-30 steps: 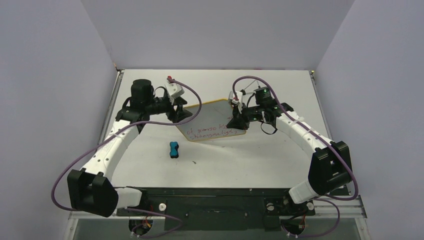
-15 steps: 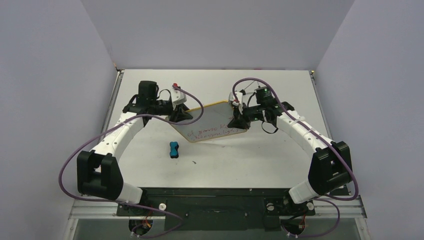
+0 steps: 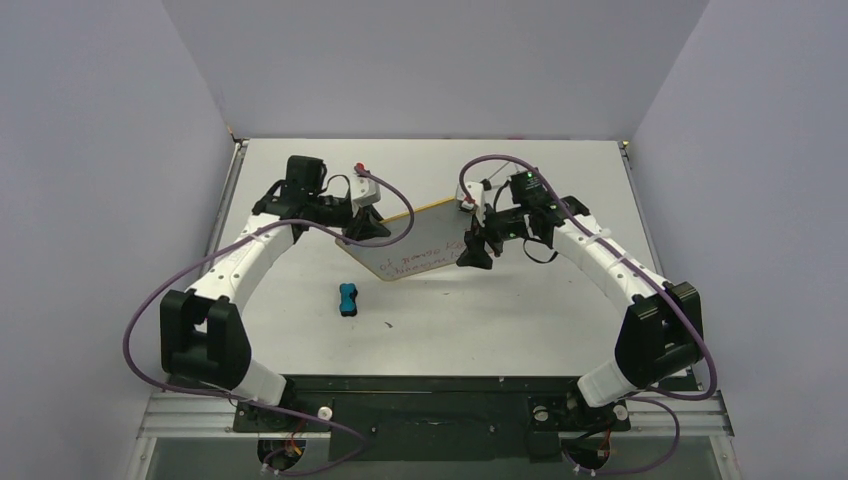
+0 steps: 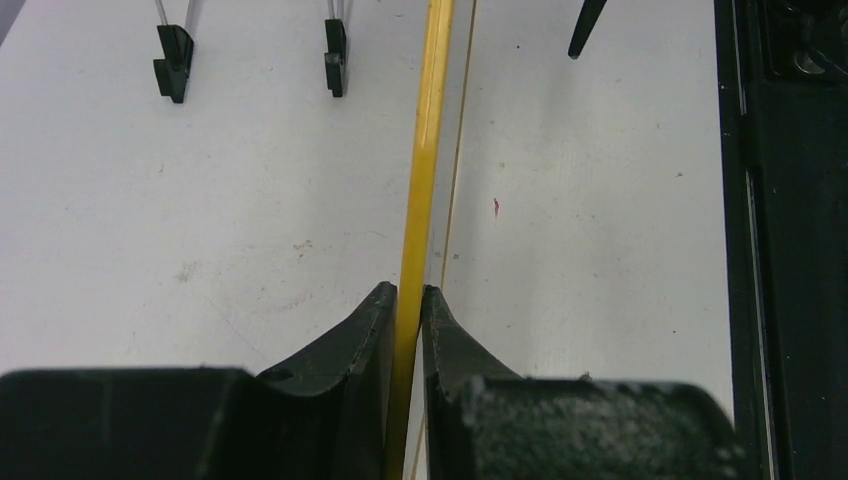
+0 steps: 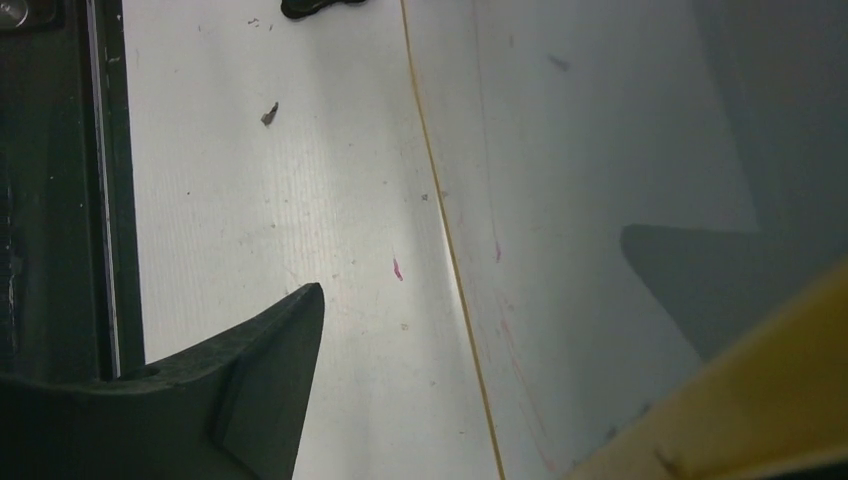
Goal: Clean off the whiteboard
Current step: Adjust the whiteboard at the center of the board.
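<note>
- Pinching the board (image 3: pixel 415 240) by its frame, our left gripper (image 4: pixel 408 305) steadies it for wiping.
- Our right gripper (image 3: pixel 476 247) stands open at its other edge, about to grip the board again.

The whiteboard (image 3: pixel 420 245) has a smooth white face and yellow frame. The table (image 3: pixel 500 320) beneath looks matt, scuffed.
</note>
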Robot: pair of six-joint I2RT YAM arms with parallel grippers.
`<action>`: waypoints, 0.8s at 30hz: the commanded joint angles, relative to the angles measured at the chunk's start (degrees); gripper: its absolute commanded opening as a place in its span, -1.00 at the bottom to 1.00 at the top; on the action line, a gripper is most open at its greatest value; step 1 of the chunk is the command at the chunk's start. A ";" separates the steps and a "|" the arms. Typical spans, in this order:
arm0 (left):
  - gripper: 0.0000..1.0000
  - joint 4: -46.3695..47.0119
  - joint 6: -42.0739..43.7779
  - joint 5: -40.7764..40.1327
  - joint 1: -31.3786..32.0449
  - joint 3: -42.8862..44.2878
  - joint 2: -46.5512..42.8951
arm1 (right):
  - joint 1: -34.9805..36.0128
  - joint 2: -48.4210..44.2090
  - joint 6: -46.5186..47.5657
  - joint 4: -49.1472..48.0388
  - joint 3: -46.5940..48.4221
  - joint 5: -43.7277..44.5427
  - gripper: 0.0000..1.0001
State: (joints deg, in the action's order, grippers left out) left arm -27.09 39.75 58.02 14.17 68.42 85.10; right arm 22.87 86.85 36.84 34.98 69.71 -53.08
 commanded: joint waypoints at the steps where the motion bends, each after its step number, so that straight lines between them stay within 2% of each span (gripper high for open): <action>1: -1.00 -2.83 3.97 -2.91 -0.50 6.88 3.64 | 0.70 -0.95 0.07 6.33 3.79 -0.60 0.26; 9: -1.00 -7.62 6.15 -0.95 -0.35 9.41 6.57 | 0.41 1.38 2.47 8.12 11.03 -6.60 0.27; 17: -1.00 -9.55 7.57 0.85 -0.46 10.05 7.41 | 0.43 6.00 -1.03 8.15 18.26 -6.95 0.24; 21: -1.00 -10.88 8.32 1.41 -0.46 10.92 8.11 | 0.16 6.89 -1.15 8.42 20.24 -6.56 0.12; 24: -1.00 -11.61 8.71 1.43 -0.42 11.56 8.75 | 0.58 7.50 -1.00 9.42 22.53 -6.36 -0.10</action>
State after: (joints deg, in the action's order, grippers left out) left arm -36.56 45.82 60.34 14.24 77.36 92.40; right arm 22.94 94.02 36.25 43.99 87.68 -57.32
